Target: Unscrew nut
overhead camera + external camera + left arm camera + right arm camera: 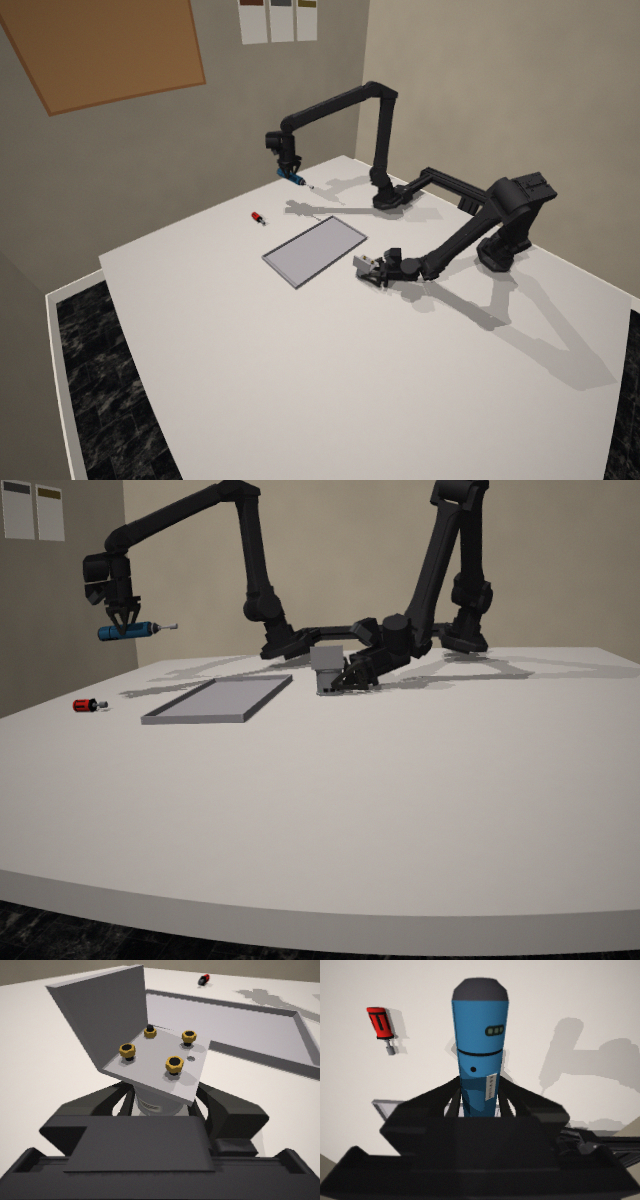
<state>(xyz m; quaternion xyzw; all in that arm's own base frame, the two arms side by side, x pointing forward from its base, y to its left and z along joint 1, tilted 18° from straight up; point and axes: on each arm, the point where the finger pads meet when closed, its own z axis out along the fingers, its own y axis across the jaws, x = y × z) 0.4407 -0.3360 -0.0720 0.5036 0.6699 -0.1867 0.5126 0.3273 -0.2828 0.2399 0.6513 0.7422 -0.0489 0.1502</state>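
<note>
The grey joint module [329, 679] [159, 1105] stands upright on the table, with the L-shaped bracket [362, 264] [326, 657] [150, 1062] on top. In the left wrist view the far-left nut [150, 1033], by the bracket's wall, sits low with its stud showing above. Three brass nuts, such as the near-right nut [174, 1064], sit higher on their studs. My left gripper [334, 685] [160, 1079] is shut on the module's body, below the bracket. My right gripper [123, 629] [479, 1080] is shut on the blue electric driver [291, 177] [138, 630] [480, 1025], held nearly level in the air.
A shallow grey tray [315, 250] [193, 719] [225, 1022] lies between the module and a short red tool [256, 217] [83, 705] [205, 978] [381, 1024]. The driver hangs beyond the tray, well away from the module. The bracket's upright wall rises beside the low nut.
</note>
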